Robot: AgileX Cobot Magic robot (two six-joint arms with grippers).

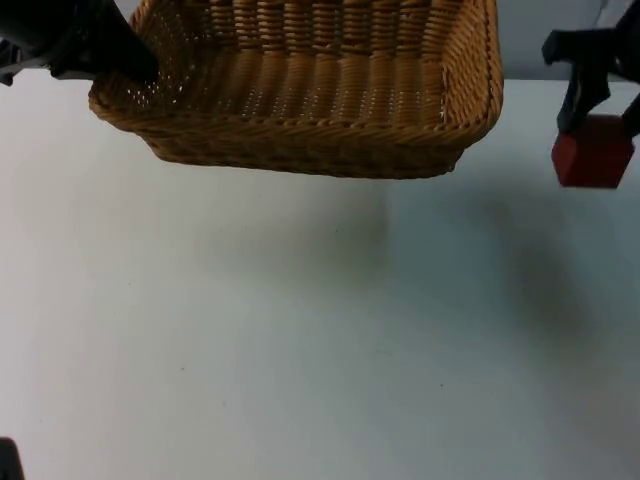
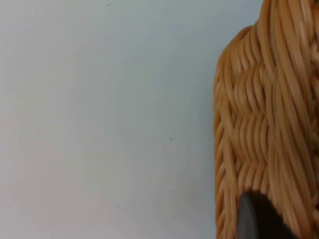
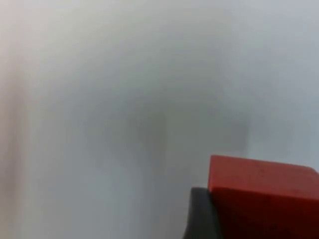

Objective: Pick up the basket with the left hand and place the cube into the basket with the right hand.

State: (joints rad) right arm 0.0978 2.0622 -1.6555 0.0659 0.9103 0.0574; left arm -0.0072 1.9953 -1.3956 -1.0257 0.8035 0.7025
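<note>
Now, risk: the red cube (image 1: 592,152) may hit the wicker basket (image 1: 300,90) rim and fall, because it hangs right of the rim, not over it.
Left gripper (image 1: 130,62): closed on the basket's left rim, holding it up off the white table (image 1: 300,330).
Right gripper (image 1: 600,105): closed on 1 cube, far right, in the air.

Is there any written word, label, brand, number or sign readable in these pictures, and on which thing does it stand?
None: the wicker basket held by the left gripper, the red cube held by the right gripper and the white table carry no readable text.
</note>
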